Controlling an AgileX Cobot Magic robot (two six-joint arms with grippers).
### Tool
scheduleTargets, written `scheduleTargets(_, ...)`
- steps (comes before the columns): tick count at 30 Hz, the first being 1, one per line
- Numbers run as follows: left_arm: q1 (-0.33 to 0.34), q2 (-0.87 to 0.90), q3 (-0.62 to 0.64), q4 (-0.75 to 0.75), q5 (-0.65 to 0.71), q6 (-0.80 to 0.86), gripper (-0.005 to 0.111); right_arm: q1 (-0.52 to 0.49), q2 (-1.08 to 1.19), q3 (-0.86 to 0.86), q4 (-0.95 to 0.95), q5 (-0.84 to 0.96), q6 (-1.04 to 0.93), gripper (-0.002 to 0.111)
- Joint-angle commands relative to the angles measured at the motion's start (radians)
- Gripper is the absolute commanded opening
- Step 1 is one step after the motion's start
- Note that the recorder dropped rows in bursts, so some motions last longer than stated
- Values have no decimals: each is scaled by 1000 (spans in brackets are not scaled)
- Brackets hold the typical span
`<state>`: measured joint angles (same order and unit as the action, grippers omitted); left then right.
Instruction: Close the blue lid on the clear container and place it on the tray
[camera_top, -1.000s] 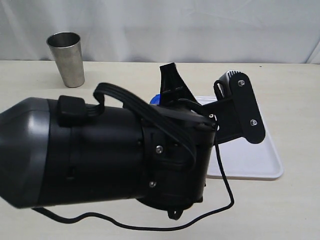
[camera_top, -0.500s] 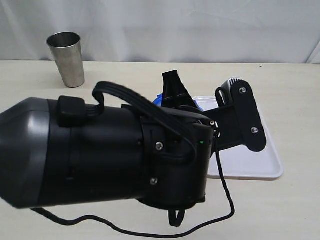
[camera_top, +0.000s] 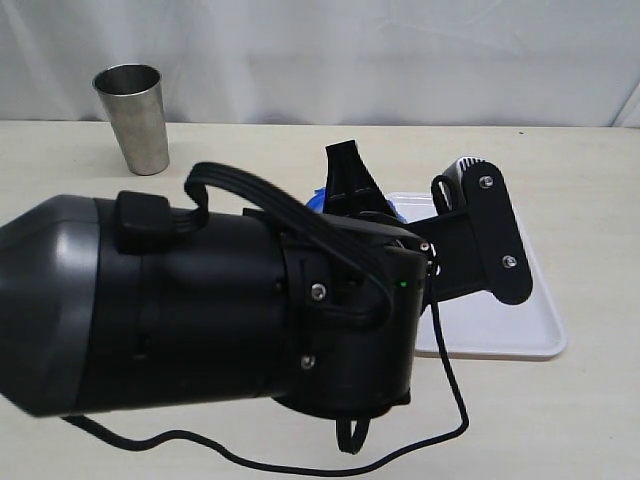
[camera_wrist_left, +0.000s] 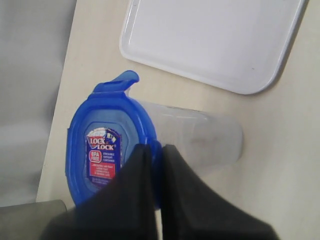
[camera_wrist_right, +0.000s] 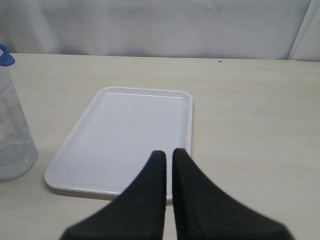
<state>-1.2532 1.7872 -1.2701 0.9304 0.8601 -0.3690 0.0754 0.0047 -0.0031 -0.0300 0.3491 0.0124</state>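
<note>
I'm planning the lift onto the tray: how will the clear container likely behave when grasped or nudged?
Tall and narrow, the clear container probably tips easily if nudged near the blue lid. It looks empty, so likely light. Its smooth wall may be slippery to grip.

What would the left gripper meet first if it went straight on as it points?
The blue lid, near its rim, atop the clear container. The left gripper's shut fingers may already touch it; depth is unclear.
</note>
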Motion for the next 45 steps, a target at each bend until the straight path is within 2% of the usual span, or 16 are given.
scheduleTargets(1, 1, -10, 1, -9, -7, -1, 0, -5, -5, 3, 0, -3, 1, 5)
scheduleTargets(16, 1, -10, 1, -1, -3, -1, 2, -5, -5, 3, 0, -3, 1, 5)
scheduleTargets(23, 1, -10, 1, -1, -5, -1, 28, -5, -5, 3, 0, -3, 1, 5)
scheduleTargets(34, 1, -10, 1, -10, -3, -1, 30, -5, -5, 3, 0, -3, 1, 5)
scheduleTargets(36, 1, -10, 1, -29, -3, -1, 34, -5, -5, 3, 0, -3, 1, 5)
scheduleTargets(41, 1, -10, 1, -54, -2, 4, 52, -5, -5, 3, 0, -3, 1, 5)
scheduleTargets(45, 1, -10, 1, -63, 12, 4, 57, -5, -5, 3, 0, -3, 1, 5)
